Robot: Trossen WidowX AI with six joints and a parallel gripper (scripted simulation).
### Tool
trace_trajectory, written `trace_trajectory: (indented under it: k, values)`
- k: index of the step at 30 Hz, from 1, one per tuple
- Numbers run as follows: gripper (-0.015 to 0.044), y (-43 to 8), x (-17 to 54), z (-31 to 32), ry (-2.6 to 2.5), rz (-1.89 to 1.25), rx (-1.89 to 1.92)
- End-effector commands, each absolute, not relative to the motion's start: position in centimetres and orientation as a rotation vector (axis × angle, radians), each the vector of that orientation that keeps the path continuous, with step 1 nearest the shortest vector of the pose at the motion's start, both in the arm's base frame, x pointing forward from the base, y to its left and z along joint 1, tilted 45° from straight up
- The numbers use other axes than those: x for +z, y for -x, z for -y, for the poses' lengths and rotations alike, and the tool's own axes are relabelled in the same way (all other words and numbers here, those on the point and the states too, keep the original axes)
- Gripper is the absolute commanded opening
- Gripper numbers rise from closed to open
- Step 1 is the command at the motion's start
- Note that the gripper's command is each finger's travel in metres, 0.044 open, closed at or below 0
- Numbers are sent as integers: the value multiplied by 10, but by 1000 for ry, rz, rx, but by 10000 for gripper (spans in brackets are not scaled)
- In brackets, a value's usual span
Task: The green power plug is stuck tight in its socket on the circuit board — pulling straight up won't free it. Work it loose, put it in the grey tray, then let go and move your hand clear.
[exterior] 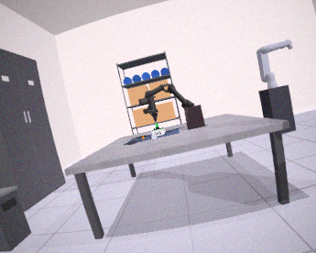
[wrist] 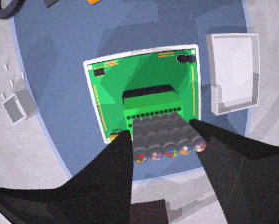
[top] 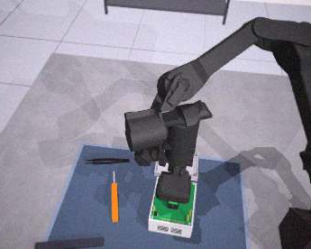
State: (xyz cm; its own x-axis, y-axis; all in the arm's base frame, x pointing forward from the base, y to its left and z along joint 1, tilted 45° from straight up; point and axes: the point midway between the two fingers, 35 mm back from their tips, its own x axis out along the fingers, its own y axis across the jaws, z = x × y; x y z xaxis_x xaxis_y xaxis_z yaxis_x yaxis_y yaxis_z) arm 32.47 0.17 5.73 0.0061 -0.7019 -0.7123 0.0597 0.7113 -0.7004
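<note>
The green power plug [wrist: 152, 106] [exterior: 157, 126] stands at the black socket [wrist: 149, 91] on the green circuit board [wrist: 104, 95] [top: 182, 216]. Its dark bundled wires point toward the wrist camera. How deep it sits cannot be told. My gripper [wrist: 160, 131] [top: 173, 201] [exterior: 157, 122] is low over the board, with its fingers on either side of the plug's wire end. The fingers are closed on it, gripping it. In the top view the gripper body hides the plug. The grey tray [wrist: 213, 70] [top: 195, 168] lies beside the board and is empty.
An orange screwdriver [top: 114, 203] and dark tweezers [top: 107, 161] lie on the blue mat [top: 79, 198], left of the board in the top view. A dark bar [top: 70, 243] lies at the front. A small grey box [wrist: 20, 106] shows at the left in the wrist view.
</note>
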Motion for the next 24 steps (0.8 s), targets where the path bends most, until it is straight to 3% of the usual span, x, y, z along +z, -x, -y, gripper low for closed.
trace_trajectory:
  k: [1,19,24]
  values:
    - [251,-326,55,-1,562,-1451,-650]
    - [251,-327,43,11,562,-1450,-650]
    - [119,-327,43,11,562,-1450,-650]
